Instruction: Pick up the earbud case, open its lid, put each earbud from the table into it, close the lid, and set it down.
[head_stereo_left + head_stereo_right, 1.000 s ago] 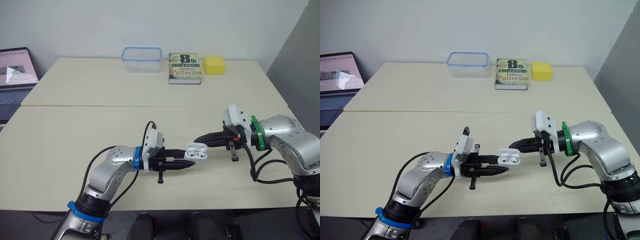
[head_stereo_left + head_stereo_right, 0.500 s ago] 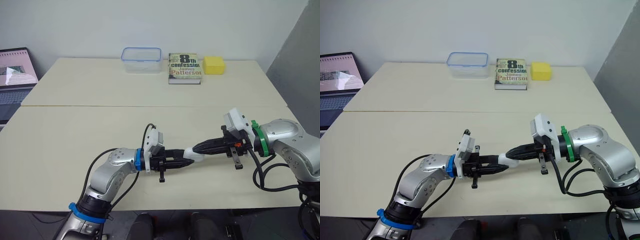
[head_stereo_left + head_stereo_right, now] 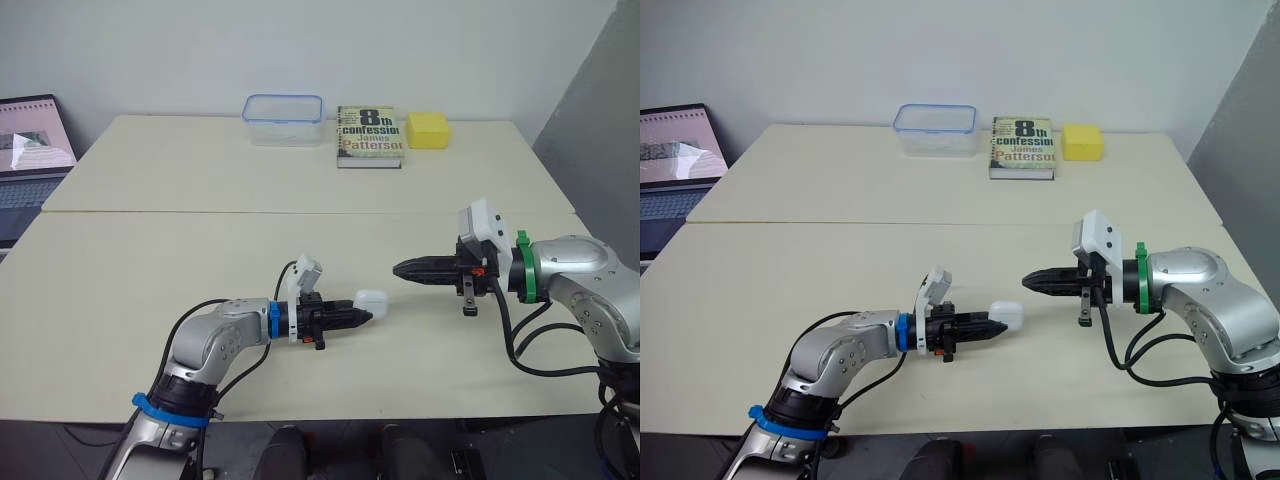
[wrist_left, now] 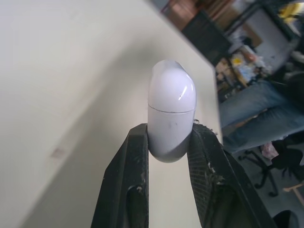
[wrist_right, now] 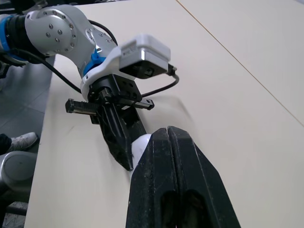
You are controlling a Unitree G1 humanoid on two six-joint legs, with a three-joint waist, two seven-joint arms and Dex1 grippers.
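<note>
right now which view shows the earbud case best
Left wrist view: the earbud case sits close, lid seam shut, pinched in the left claw. Eye views show it small; right wrist view, a sliver.

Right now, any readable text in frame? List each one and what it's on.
"8th confession": cover of the book at the far side of the table.
"James Patterson": same cover, below the title.
Laptop screen: lit, but too blurred to read.
Earbud case: no marking visible on the side shown.
</note>
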